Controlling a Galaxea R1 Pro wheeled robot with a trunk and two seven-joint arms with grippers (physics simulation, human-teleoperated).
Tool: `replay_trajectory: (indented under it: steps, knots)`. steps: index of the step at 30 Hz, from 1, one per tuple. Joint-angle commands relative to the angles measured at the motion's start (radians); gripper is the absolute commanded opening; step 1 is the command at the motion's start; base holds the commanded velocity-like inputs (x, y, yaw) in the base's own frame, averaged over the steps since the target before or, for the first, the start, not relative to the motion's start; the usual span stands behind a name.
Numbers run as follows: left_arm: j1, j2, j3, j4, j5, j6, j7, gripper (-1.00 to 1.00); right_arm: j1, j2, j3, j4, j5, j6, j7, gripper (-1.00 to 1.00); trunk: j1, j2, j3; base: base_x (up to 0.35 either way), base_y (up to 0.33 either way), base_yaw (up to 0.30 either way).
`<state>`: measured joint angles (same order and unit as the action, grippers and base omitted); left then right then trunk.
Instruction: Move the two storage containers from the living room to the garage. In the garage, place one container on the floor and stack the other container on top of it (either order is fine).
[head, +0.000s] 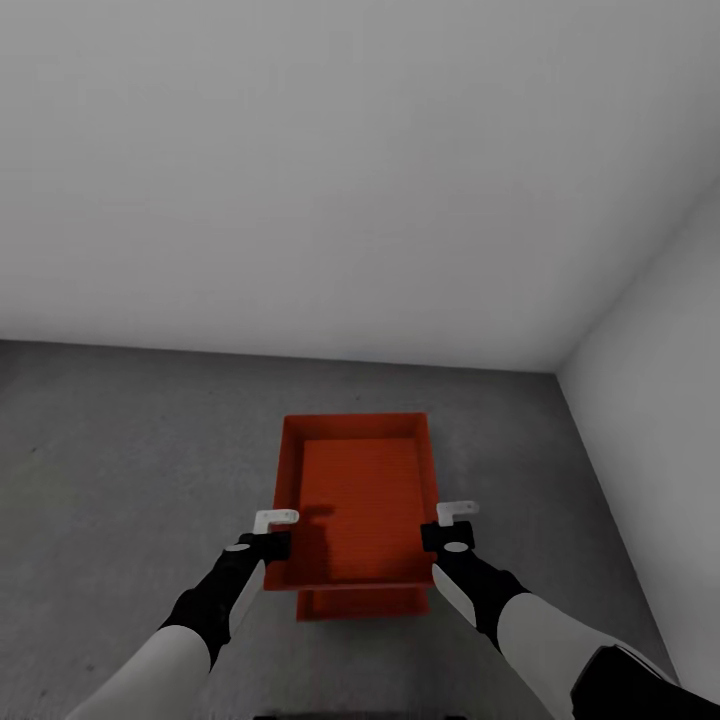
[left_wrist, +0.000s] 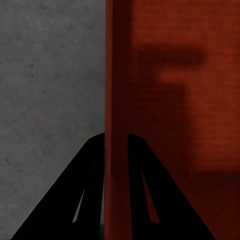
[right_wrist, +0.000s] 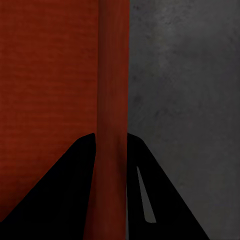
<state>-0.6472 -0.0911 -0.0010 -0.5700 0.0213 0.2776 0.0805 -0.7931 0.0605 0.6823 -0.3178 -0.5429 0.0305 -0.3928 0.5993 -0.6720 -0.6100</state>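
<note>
In the garage, one orange-red storage container (head: 358, 500) hangs level between my two arms over the dark concrete floor (head: 120, 480). My left gripper (head: 275, 535) is shut on its left side wall (left_wrist: 116, 75), one black finger on each side of the wall. My right gripper (head: 447, 530) is shut the same way on the right side wall (right_wrist: 114, 75). Under the held bin, the near end of the second storage container (head: 360, 604) peeks out on the floor. The rest of that lower bin is hidden by the upper one.
A plain pale wall (head: 300, 180) stands ahead, a short way beyond the bins. Another pale wall (head: 660, 420) runs along the right and meets it in a corner. Open concrete floor spreads to the left.
</note>
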Motion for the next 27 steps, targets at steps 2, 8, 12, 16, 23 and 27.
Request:
replay_trajectory:
  steps: [2,8,12,16,23,27]
  knots:
    - [0.0,0.001,-0.019,-0.004,0.006,0.005,0.002,-1.0,-0.002,-0.002,0.017,0.051,-0.026,0.003,-0.011,-1.0,0.0,-0.001,-0.004,0.0,0.0,0.0]
    - [0.0,0.001,-0.019,-0.004,0.007,0.005,0.002,-1.0,-0.002,-0.002,0.017,0.051,-0.026,0.003,-0.011,-1.0,0.0,-0.001,-0.014,0.0,0.0,0.0]
    - [0.0,0.001,-0.019,-0.004,0.008,0.005,0.002,-1.0,-0.002,-0.002,0.017,0.051,-0.026,0.003,-0.011,-1.0,0.0,-0.001,-0.02,0.0,0.0,0.0]
    - [0.0,0.001,-0.019,-0.004,0.008,0.005,0.001,-1.0,-0.002,-0.002,0.017,0.051,-0.026,0.003,-0.011,-1.0,0.0,-0.001,-0.027,0.0,0.0,0.0]
    - [0.0,0.001,-0.02,-0.005,0.008,0.005,0.001,-1.0,-0.002,-0.002,0.017,0.051,-0.026,0.003,-0.011,-1.0,0.0,-0.001,-0.038,0.0,0.0,0.0]
    - [0.0,0.001,-0.019,-0.004,0.008,0.005,0.001,-1.0,-0.002,-0.001,0.017,0.051,-0.026,0.003,-0.011,-1.0,0.0,-0.001,-0.045,0.0,0.0,0.0]
